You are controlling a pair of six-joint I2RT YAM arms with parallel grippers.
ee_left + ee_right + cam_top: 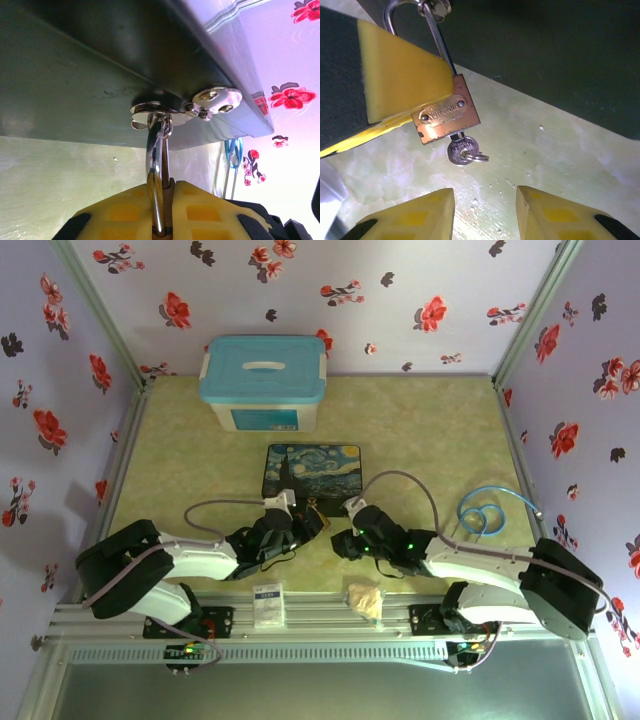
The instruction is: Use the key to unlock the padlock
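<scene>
**Padlock and key at the box front.** The padlock (447,117) is hooked by its shackle (156,165) through the clasp (165,107) on the near side of the box (312,468), close over the table (545,160).

The left tool (161,194) is clamped on the padlock, its yellow pads pinching the shackle and the upper part of the brass body. This hold presumably steadies the lock so that it cannot swing or twist on the clasp while the key is turned.

The key (463,150) sits in the keyhole at the end away from the shackle, its head and small ring standing free.

The right tool (485,212) faces the key head-on, jaws apart with nothing between them, near the key but not touching it.

One shackle leg enters the body and the other is hidden behind a pad, so whether the lock has released cannot be told. The likely next step is to close on the key head and rotate it, with the risk that the thin head slips between the pads.
</scene>
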